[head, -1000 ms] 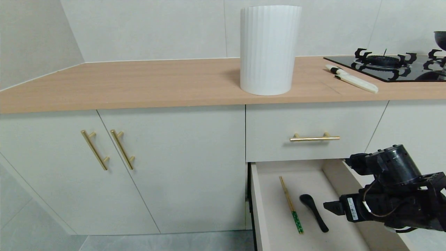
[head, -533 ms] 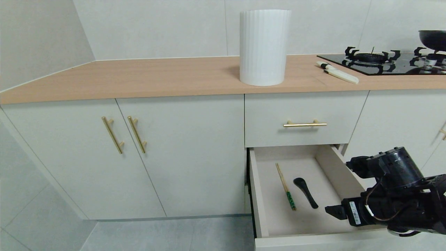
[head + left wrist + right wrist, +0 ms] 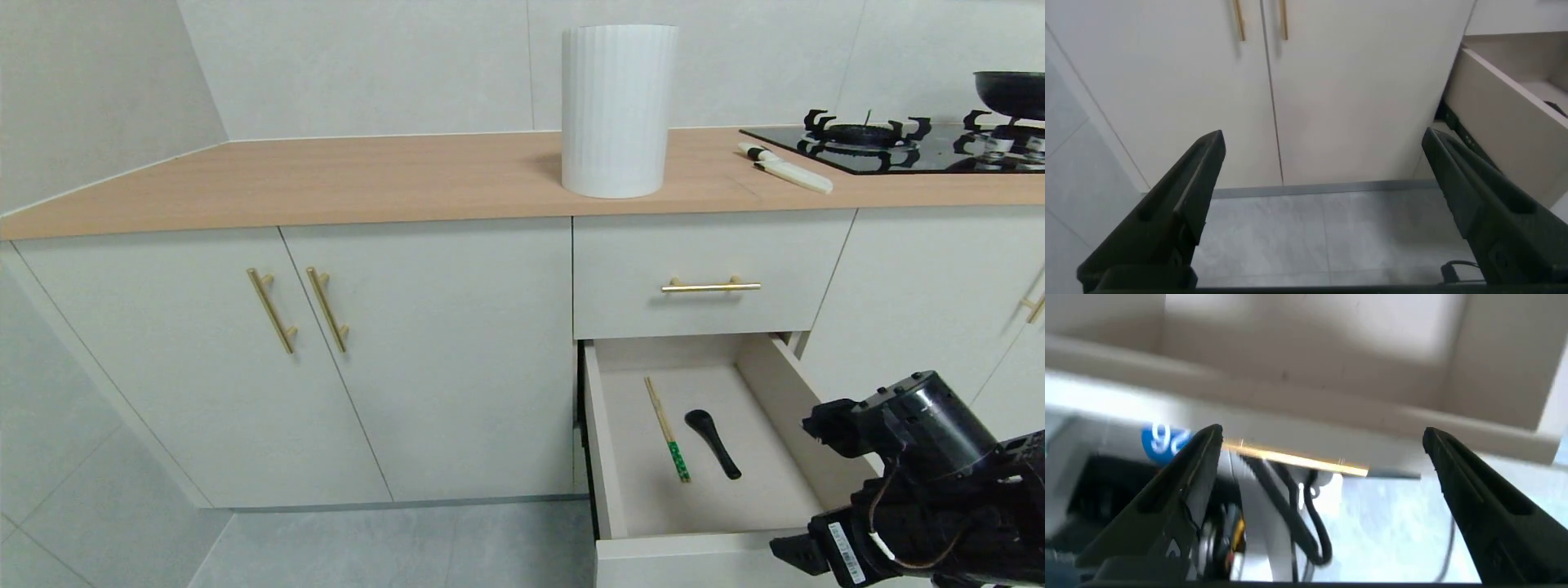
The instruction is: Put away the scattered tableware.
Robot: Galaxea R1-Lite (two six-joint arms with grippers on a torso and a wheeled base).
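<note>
Item: right gripper (image 3: 804, 554), at the front panel of the open drawer (image 3: 608, 457). Its fingers stood spread wide with nothing between them. In its wrist view the drawer's gold handle (image 3: 1294, 460) ran just beyond the gripper (image 3: 1319, 437), which we judged a stance for working the drawer front, not for lifting tableware. Item: chopsticks (image 3: 668, 441) and black spoon (image 3: 714, 443), flat on the drawer floor beyond the gripper and toward its left. They lay side by side but apart, and we took them as already stowed. Item: knife (image 3: 785, 167), on the counter (image 3: 367, 175) well above and beyond the gripper, just short of the hob (image 3: 890, 147). We judged it the likely piece left out. Item: left gripper (image 3: 1321, 139), likewise wide open and empty, facing the cabinet doors (image 3: 1315, 82) and the floor, well apart from the drawer. Surroundings: a white ribbed canister (image 3: 618, 110) on the counter above the drawers and a dark pan (image 3: 1008, 82) on the hob. Obstructions: the shut upper drawer (image 3: 710, 269) and the counter edge lay between the gripper and the knife. The canister stood near the knife but not touching it.
</note>
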